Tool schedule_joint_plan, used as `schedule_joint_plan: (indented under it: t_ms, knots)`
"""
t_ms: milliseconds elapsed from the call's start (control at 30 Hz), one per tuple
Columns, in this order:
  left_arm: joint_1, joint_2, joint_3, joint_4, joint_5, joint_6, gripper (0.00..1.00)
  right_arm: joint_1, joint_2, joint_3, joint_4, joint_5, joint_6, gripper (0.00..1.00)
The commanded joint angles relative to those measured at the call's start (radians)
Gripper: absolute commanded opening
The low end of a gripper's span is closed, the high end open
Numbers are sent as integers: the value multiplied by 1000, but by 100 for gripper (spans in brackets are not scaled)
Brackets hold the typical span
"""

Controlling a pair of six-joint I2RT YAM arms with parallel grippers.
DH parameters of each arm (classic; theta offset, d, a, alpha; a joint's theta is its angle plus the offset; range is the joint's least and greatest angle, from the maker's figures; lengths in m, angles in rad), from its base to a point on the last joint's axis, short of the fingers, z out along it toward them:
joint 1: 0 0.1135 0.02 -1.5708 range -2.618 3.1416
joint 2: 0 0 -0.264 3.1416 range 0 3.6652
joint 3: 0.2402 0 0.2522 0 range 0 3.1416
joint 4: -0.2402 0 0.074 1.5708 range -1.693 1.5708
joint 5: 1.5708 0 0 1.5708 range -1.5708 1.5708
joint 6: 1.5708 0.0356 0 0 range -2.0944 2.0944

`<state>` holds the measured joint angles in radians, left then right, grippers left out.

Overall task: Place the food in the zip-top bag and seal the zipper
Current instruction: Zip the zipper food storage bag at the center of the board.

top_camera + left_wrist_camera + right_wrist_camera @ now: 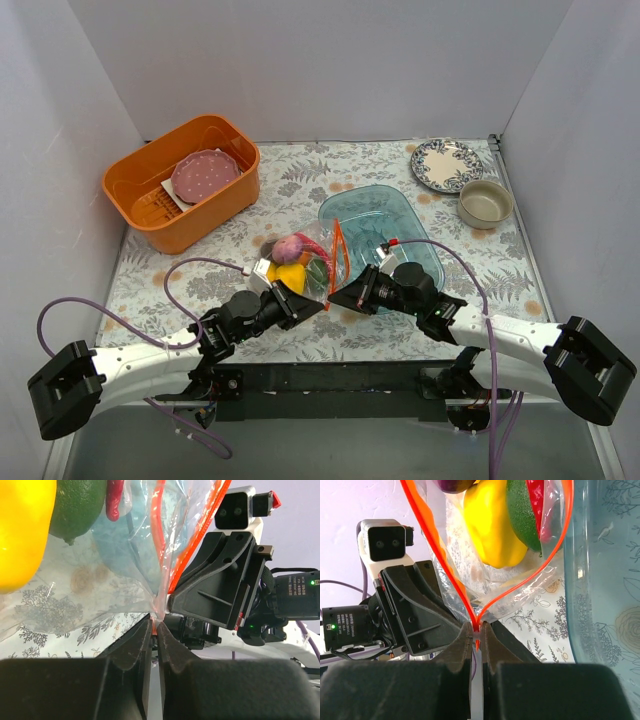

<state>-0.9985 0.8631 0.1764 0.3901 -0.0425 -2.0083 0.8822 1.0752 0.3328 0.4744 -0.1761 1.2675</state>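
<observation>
1. From above: my left gripper point(318, 300) and my right gripper point(336, 297) meet tip to tip at the near end of the bulging, clear, crinkly zip-top bag point(318, 262). The bag lies on the leaf-patterned tablecloth point(300, 170), just left of the clear blue plastic tray point(372, 208). The food is inside the bag: a purple toy onion point(291, 247) and a yellow toy pepper point(290, 275) show most clearly. The thin orange-red zipper point(341, 250) runs away from my fingers along the bag's mouth. Farther off are an orange plastic basket point(200, 225) holding a pink dotted plate point(205, 175), a blue-patterned plate point(445, 165) and a beige bowl point(485, 203).

2. From my left wrist: my left fingers point(135, 645) are clenched on the end of the zipper point(195, 545), with only the strip and a fold of bag film between them. Past the pinch the two halves of the strip spread apart. Through the film I see the yellow pepper point(22, 530), a green round fruit point(77, 507) and a red toy chili point(114, 500). My right gripper's black body sits just beyond.

3. From my right wrist: my right fingers point(457, 647) are also clamped on the zipper's end point(476, 630). From there the strip opens into a wide V point(427, 525), so the mouth is unsealed. The pepper point(492, 525), green fruit point(522, 515) and chili point(537, 500) lie inside, and the blue tray point(605, 580) is on the right.
</observation>
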Motion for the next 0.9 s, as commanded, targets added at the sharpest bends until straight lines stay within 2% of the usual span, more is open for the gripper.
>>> schedule_joint_plan:
  t_ms: [0,233,400,500,667,867]
  knots:
    - [-9,5,0,15,41,-115,0,-11,-12,35,50,64,-17,5]
    - [-8,7,8,4,75,-109,0,-12,0,46,53,52,-20,5]
    - [-8,8,-3,33,67,-118,31,-14,-3,43,53,47,-20,5]
    - [-8,17,-9,53,66,-124,41,-14,-4,41,52,47,-20,5]
    - [-8,34,-25,102,55,-132,43,-14,-4,45,52,36,-19,5]
    - [-8,86,-11,141,55,-119,37,-12,-6,51,58,21,-14,5]
